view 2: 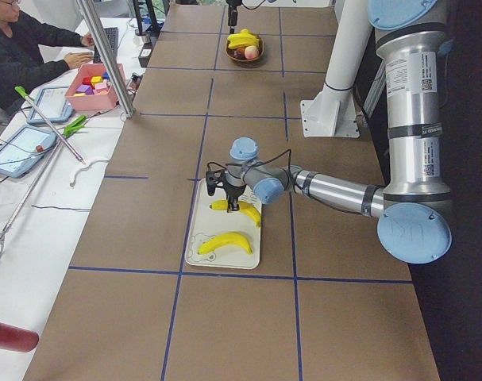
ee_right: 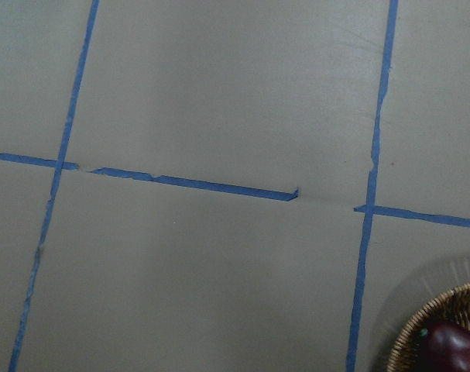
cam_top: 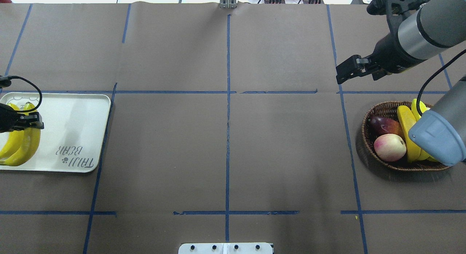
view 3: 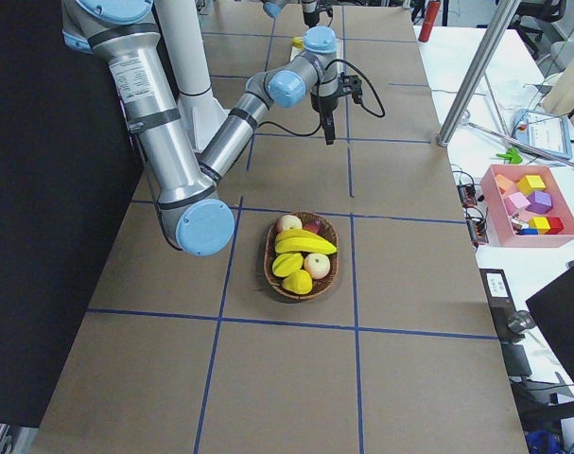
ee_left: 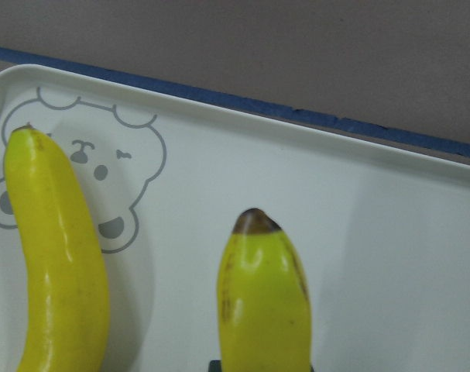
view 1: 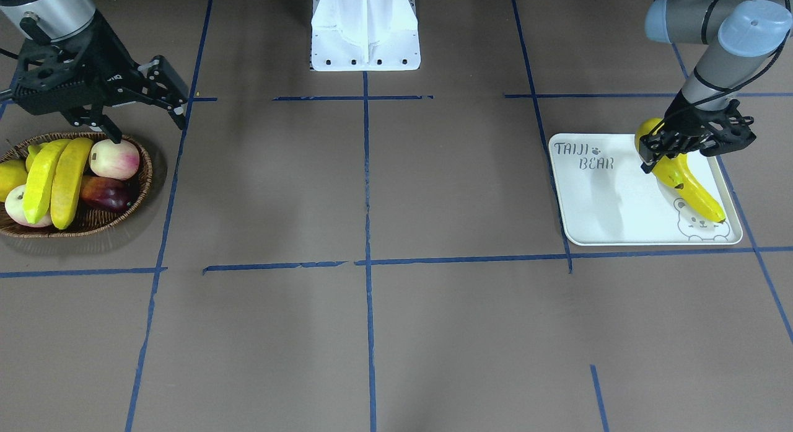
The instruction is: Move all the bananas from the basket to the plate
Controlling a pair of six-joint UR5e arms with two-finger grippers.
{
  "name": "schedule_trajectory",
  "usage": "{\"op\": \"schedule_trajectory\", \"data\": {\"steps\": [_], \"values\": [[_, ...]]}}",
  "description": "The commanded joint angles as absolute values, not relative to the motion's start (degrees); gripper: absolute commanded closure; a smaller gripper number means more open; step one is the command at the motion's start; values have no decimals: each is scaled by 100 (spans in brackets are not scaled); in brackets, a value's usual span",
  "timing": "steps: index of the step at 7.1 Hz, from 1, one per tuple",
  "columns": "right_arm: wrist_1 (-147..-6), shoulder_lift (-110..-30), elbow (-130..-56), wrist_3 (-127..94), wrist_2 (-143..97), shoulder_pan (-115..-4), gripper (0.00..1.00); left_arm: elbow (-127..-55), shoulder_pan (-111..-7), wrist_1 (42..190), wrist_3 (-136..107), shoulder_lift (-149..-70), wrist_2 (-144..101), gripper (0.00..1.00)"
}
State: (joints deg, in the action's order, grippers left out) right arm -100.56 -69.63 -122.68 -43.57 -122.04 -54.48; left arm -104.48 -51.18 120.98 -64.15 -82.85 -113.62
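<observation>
The off-white "TAIJI BEAR" plate (view 1: 595, 202) (cam_top: 72, 115) holds one banana, with a second held above it. My left gripper (view 1: 672, 159) (cam_top: 34, 122) is low over the plate, shut on one banana (ee_left: 262, 302) (view 1: 697, 193). The other banana (ee_left: 60, 287) lies beside it over the bear drawing. The wicker basket (view 1: 80, 229) (cam_top: 380, 109) holds two more bananas (view 1: 40, 181) (view 1: 68, 184). My right gripper (view 1: 147, 125) (cam_top: 346, 70) is open and empty, hovering above the table just past the basket's rim.
The basket also holds two pink-white apples (view 1: 114, 159), a dark purple fruit (view 1: 105, 193) and a round yellow fruit (view 1: 9, 178). My right arm's elbow (cam_top: 437, 137) hides part of the basket from overhead. The white robot base (view 1: 365, 29) stands mid-table.
</observation>
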Motion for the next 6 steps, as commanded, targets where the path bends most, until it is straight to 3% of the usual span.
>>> {"op": "schedule_trajectory", "data": {"steps": [1, 4, 6], "values": [[-10046, -7214, -12278, -4063, -12217, -5563, 0, -10424, -5115, 11691, -6407, -8533, -11347, 0], [-10002, -7689, -12313, -3536, -12286, -5782, 0, -10494, -5168, 11663, -6180, -8552, -11399, 0], [-9557, -8617, -12436, -2807, -12366, -5941, 0, -10608, -5185, 11236, -6179, -8883, -11530, 0]]}}
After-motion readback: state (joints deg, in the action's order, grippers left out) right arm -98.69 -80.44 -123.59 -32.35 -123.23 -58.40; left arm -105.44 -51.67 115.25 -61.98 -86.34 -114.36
